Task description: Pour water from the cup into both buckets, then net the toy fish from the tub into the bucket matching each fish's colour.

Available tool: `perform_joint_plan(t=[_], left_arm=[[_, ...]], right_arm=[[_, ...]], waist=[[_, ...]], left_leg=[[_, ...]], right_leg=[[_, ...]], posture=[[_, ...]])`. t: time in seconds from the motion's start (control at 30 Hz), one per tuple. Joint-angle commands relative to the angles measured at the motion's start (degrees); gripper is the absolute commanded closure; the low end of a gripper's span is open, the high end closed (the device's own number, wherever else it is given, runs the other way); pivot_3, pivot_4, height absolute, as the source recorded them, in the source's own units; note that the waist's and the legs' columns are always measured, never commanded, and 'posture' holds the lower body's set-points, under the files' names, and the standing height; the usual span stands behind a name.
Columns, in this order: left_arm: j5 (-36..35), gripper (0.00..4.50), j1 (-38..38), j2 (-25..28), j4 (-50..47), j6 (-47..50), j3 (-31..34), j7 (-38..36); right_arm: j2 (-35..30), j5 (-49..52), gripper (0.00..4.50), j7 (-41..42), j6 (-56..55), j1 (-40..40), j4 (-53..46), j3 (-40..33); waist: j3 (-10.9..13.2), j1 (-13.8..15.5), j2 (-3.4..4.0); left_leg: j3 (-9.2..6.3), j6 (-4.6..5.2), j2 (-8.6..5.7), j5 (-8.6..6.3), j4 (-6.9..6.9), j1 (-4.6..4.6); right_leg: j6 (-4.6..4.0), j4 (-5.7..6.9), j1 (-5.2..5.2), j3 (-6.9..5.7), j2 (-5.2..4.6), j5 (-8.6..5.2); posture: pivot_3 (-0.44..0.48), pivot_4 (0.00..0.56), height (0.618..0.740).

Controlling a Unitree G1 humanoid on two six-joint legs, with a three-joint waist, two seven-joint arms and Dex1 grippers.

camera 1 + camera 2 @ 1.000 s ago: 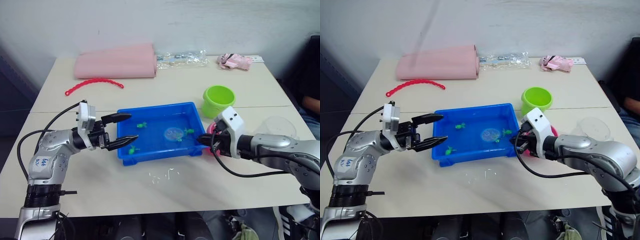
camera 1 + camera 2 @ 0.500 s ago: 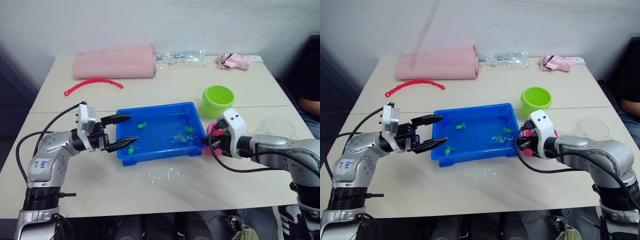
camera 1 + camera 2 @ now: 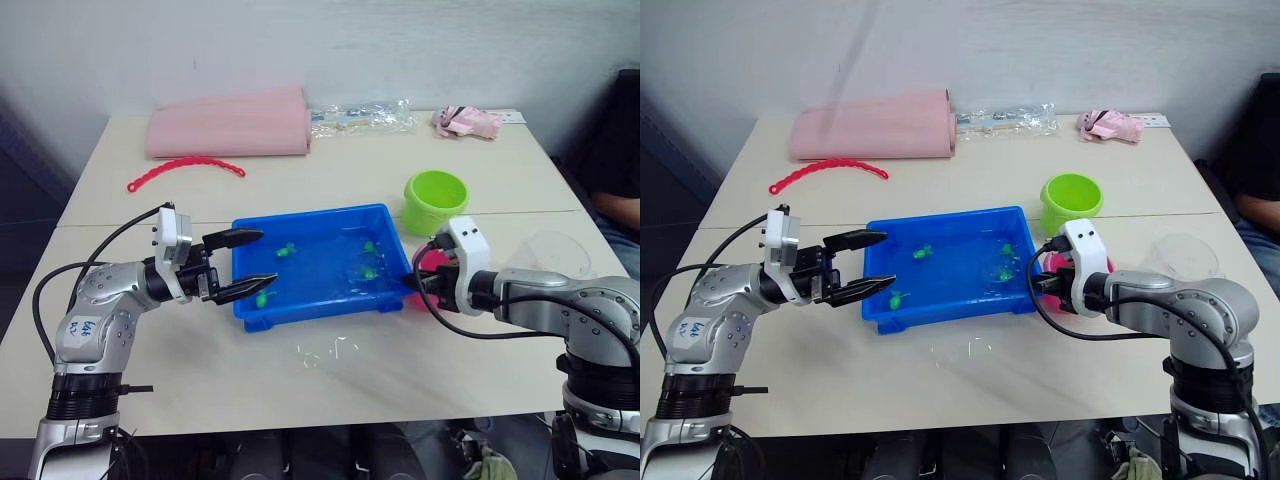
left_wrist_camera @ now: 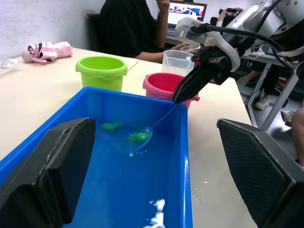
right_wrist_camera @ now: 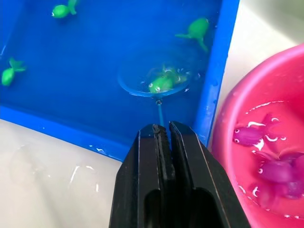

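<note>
The blue tub [image 3: 309, 312] holds water and several green toy fish [image 3: 285, 250]. My right gripper [image 3: 411, 283] is at the tub's right end, shut on the thin handle of the net [image 5: 160, 113]. The net's blue hoop [image 5: 137, 90] lies in the water with one green fish [image 5: 159, 84] in it. Behind that gripper is the pink bucket [image 5: 237, 109], with water and pink fish [image 5: 249, 135] inside. The green bucket [image 3: 437, 200] stands farther back, the clear cup [image 3: 556, 255] to the right. My left gripper [image 3: 268, 255] is open, straddling the tub's left rim.
A folded pink cloth [image 3: 230, 122], a red bead chain [image 3: 185, 165], a clear plastic bag [image 3: 360, 117] and a pink toy [image 3: 468, 122] lie at the table's far side. Water drops [image 3: 325, 350] sit before the tub. A person [image 4: 133, 28] sits beyond the table's right end.
My right gripper has drawn back toward the pink bucket, pulling the net from the tub's middle toward its right end with a green fish now in the hoop. The left arm has stayed put.
</note>
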Motion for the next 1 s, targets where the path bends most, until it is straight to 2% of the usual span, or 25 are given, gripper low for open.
perform_joint_plan(t=[0.03, 0.33, 0.57, 0.67, 0.73, 1.0], left_arm=[[-0.7, 0.05, -1.0, 0.4, -1.4, -0.4, 0.0, -0.2], [-0.6, 0.05, -1.3, 0.3, -1.3, -0.5, -0.2, -0.3], [-0.7, 0.05, -0.2, 0.6, -2.6, -0.4, 0.3, 0.2], [-0.8, 0.05, 0.5, 0.9, -3.1, -0.4, 0.7, 0.4], [-0.9, 0.05, 1.0, 1.1, -3.5, -0.4, 0.9, 0.4], [-2.2, 0.05, 1.7, 1.8, -4.2, 1.1, 2.3, 1.3]], right_arm=[[-1.0, -4.3, 4.50, 0.3, -2.5, -0.7, -2.0, 0.7], [1.6, -16.3, 4.50, 1.6, -14.3, -0.2, -0.3, 6.3], [3.3, -25.6, 4.50, 5.8, -29.6, 4.3, -1.2, 10.5], [2.8, -26.5, 4.50, 11.1, -34.7, 8.0, -3.4, 11.1], [2.3, -26.4, 4.50, 13.3, -36.1, 10.1, -4.8, 10.6], [-0.1, -21.8, 4.50, 22.1, -42.2, 19.9, -12.1, -0.8]], waist=[[0.0, 0.0, 0.00], [0.0, 0.1, 0.00], [0.0, 0.1, 0.00], [0.0, 0.0, 0.00], [0.0, 0.0, 0.00], [0.0, 0.1, 0.00]], left_leg=[[0.01, 0.02, 0.00, -0.01, 0.00, 0.00], [0.04, 0.03, -0.03, -0.02, -0.01, -0.02], [0.03, 0.02, -0.03, -0.03, -0.05, -0.04], [0.06, 0.02, -0.03, -0.03, -0.06, -0.04], [0.05, 0.02, -0.03, -0.03, -0.07, -0.04], [0.02, 0.07, -0.01, -0.11, -0.11, -0.02]], right_leg=[[0.00, 0.00, -0.01, 0.00, 0.00, 0.00], [0.02, -0.01, -0.03, -0.09, 0.00, 0.01], [0.02, -0.06, -0.03, -0.25, 0.00, 0.01], [0.05, -0.08, -0.03, -0.25, 0.00, 0.02], [0.05, -0.09, -0.03, -0.26, 0.00, 0.02], [0.06, -0.17, 0.01, -0.30, 0.01, 0.03]], posture=[[0.000, 0.150, 0.740], [0.000, 0.150, 0.740], [0.000, 0.150, 0.740], [0.000, 0.150, 0.740], [0.000, 0.150, 0.740], [0.000, 0.150, 0.740]])
